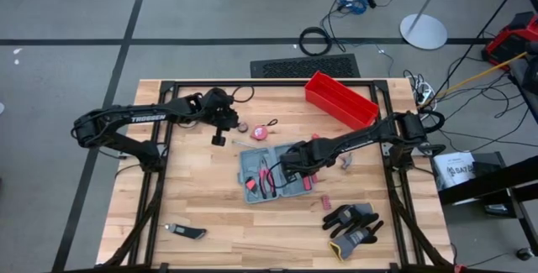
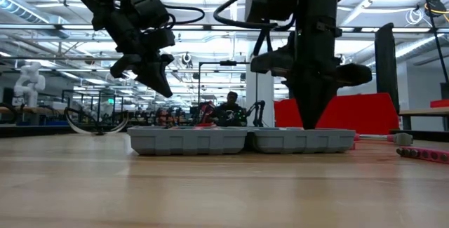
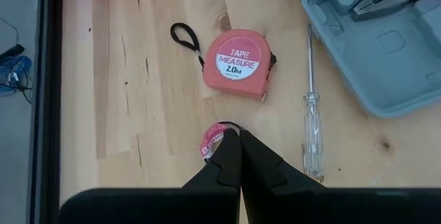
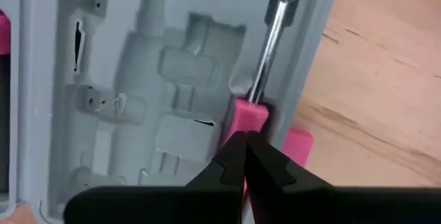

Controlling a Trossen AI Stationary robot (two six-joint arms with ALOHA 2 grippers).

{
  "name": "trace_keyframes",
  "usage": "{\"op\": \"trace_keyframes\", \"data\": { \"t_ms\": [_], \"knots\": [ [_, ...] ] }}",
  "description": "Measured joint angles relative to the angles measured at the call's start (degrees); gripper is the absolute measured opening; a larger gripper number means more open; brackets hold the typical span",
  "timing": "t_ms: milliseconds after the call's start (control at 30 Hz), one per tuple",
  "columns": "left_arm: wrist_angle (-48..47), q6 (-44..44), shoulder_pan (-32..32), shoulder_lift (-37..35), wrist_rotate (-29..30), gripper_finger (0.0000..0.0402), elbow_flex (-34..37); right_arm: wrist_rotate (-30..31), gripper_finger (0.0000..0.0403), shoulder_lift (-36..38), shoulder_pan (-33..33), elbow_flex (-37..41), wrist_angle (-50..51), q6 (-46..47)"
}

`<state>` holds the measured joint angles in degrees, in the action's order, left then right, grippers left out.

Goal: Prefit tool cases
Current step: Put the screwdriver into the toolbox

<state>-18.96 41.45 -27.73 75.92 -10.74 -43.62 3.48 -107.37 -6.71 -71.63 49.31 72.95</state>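
Right wrist view: right gripper (image 4: pixel 242 148) pinched closed, empty, tips over the open tool case (image 4: pixel 138 100); left gripper (image 3: pixel 240 151) closed too, above the tape measure (image 3: pixel 238 62).

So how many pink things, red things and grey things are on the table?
Pink: at least 5, including the tape measure and the pink-handled tools in the case.
Red: 1, the bin.
Grey: 1, the open tool case.
Total: at least 7 that I can tell for sure; a few small bits are too tiny to sort.
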Motion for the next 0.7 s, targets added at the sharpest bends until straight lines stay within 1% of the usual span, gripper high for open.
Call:
{"op": "trace_keyframes", "data": {
  "t_ms": [133,433,533,667,700],
  "knots": [
    [0.0,-0.2,0.0,0.0,0.0,0.0002,0.0,-1.9,0.0000,-2.0,0.4,-0.1,-0.4,-1.5],
    [0.0,-0.2,0.0,0.0,0.0,0.0002,0.0,-3.5,0.0000,-4.1,0.8,-0.2,-1.7,-3.2],
    [0.0,-0.2,0.0,0.0,0.0,0.0002,0.0,-2.6,0.0000,-4.2,0.8,-0.2,-2.0,-3.4],
    [0.0,-0.2,0.0,0.0,0.0,0.0002,0.0,-0.9,0.0000,-1.3,0.9,-0.1,-2.0,-2.8],
    [0.0,-0.2,0.0,0.0,0.0,0.0002,0.0,0.4,0.0000,-0.5,0.9,0.0,-2.0,-2.4]
  ]
}}
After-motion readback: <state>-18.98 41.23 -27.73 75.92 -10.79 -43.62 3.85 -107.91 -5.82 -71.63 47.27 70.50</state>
